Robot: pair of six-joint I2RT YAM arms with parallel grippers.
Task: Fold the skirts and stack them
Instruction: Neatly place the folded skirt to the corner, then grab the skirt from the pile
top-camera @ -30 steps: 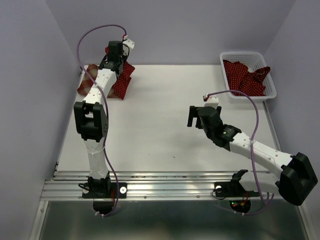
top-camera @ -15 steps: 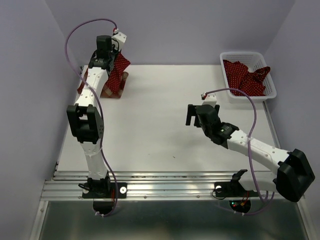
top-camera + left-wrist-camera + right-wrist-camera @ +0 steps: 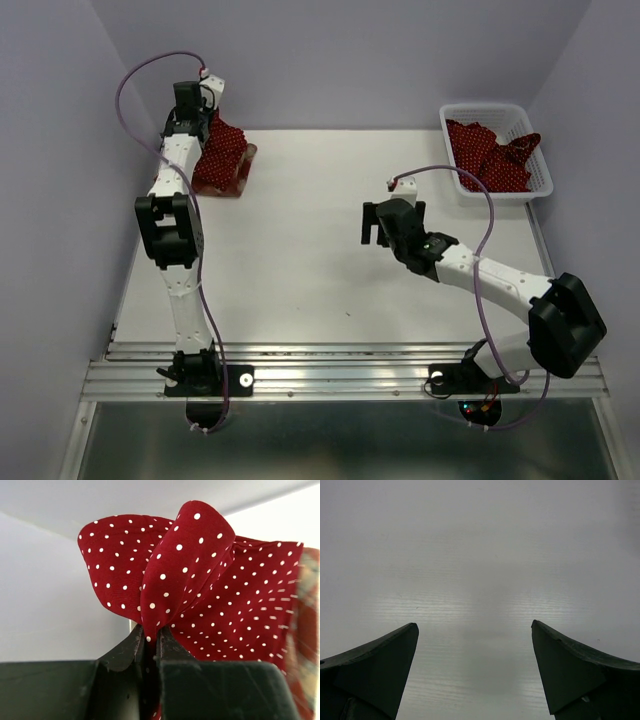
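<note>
My left gripper (image 3: 190, 112) is at the far left back corner of the table, shut on a fold of a dark red polka-dot skirt (image 3: 222, 150). In the left wrist view the cloth (image 3: 240, 600) rises out of the closed gripper (image 3: 150, 636) and fans out to the right. This skirt lies over a red-and-cream plaid skirt (image 3: 243, 172), of which only an edge shows (image 3: 306, 630). A second polka-dot skirt (image 3: 488, 158) lies crumpled in the white basket (image 3: 480, 108). My right gripper (image 3: 372, 226) hovers open over the bare table (image 3: 475, 555), mid-right, with nothing between its fingers (image 3: 385, 655).
The white mesh basket stands at the back right corner. Lilac walls close in the table on the left, back and right. A metal rail (image 3: 340, 365) runs along the near edge by the arm bases.
My left gripper has swung left and down toward the corner, dragging the polka-dot skirt with it over the plaid one. The right arm has shifted a little left, still open.
</note>
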